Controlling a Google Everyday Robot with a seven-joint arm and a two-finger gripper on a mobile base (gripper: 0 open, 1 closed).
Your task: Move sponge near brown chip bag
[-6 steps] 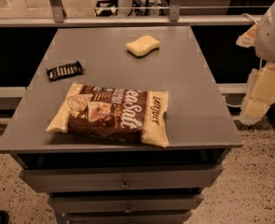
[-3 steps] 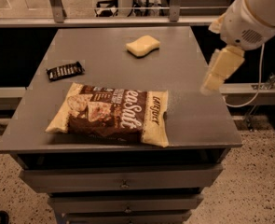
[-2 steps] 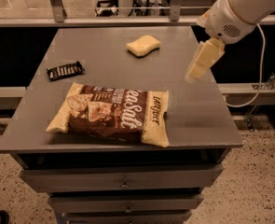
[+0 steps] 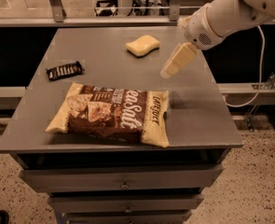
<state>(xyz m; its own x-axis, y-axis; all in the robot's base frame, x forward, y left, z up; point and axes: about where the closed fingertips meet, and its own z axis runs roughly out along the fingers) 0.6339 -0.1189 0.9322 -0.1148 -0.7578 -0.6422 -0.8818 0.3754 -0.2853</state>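
Bring cream hand [image 4: 168,70], openness impossible to tell, hovering near pale yellow wavy sponge [image 4: 142,45], squarely above it before lowering.

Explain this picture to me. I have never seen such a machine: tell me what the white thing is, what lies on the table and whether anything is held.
The white thing is a robot arm, reaching in from the upper right. Its cream-coloured tip is the end effector, the part that grasps; it hangs above the grey table, right of a pale yellow sponge and apart from it. Nothing shows in its grasp. One camera looks down on the table from its drawer side. Near the front lies a brown chip bag, flat; toward the left lies a small black candy bar wrapper.
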